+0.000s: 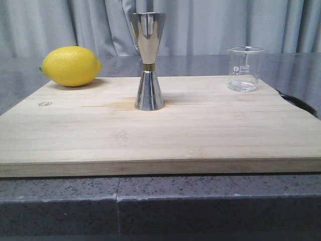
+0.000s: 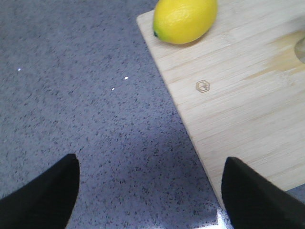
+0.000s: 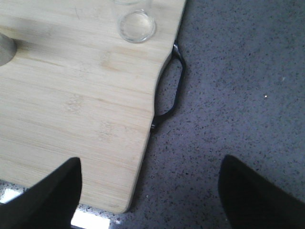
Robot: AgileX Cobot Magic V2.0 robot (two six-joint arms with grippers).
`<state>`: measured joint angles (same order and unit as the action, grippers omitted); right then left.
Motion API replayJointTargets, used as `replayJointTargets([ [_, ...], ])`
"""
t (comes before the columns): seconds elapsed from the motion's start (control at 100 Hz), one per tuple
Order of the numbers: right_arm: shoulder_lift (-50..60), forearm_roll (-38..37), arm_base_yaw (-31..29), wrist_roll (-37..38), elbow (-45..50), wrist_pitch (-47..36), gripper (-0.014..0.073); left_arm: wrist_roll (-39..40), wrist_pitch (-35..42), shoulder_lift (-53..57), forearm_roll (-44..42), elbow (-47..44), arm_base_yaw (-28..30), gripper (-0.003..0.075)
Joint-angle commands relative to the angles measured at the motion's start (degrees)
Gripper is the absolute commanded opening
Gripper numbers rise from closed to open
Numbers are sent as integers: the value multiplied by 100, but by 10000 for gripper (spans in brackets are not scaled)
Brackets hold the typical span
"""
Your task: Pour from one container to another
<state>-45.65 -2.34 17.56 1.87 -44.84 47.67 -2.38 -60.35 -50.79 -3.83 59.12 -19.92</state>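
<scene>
The clear glass beaker [image 1: 245,69] stands upright at the back right of the wooden board [image 1: 160,135]; the right wrist view shows it from above [image 3: 137,26]. The steel hourglass jigger [image 1: 148,61] stands upright in the middle of the board. Only a blurred edge of its base [image 3: 5,47] shows in the right wrist view. My left gripper [image 2: 150,191] is open over the grey counter, off the board's left edge. My right gripper [image 3: 150,191] is open above the board's front right corner. Neither gripper holds anything, and neither shows in the front view.
A yellow lemon [image 1: 70,66] lies at the board's back left corner, also seen in the left wrist view [image 2: 185,20]. A black handle [image 3: 172,86] sits on the board's right edge. Speckled grey counter [image 2: 86,95] surrounds the board. A grey curtain hangs behind.
</scene>
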Motion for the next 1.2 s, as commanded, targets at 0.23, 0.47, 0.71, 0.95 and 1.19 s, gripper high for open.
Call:
replayJointTargets([
  [0.23, 599, -270, -27, 20, -196, -471, 498, 816, 1291, 1053, -228, -895, -46, 564],
  [0.47, 626, -296, -27, 20, -196, -511, 138, 816, 1432, 1091, -215, -984, -46, 340],
  [0.71, 626, -296, -27, 20, -196, -511, -69, 816, 1534, 1091, -215, -984, -46, 64],
  [0.95, 626, -346, -27, 20, -196, -617, -71, 816, 1534, 1091, -215, -984, -46, -19],
  [1.19, 626, -346, -27, 20, -196, -617, -71, 816, 1534, 1091, -215, -984, -46, -19],
])
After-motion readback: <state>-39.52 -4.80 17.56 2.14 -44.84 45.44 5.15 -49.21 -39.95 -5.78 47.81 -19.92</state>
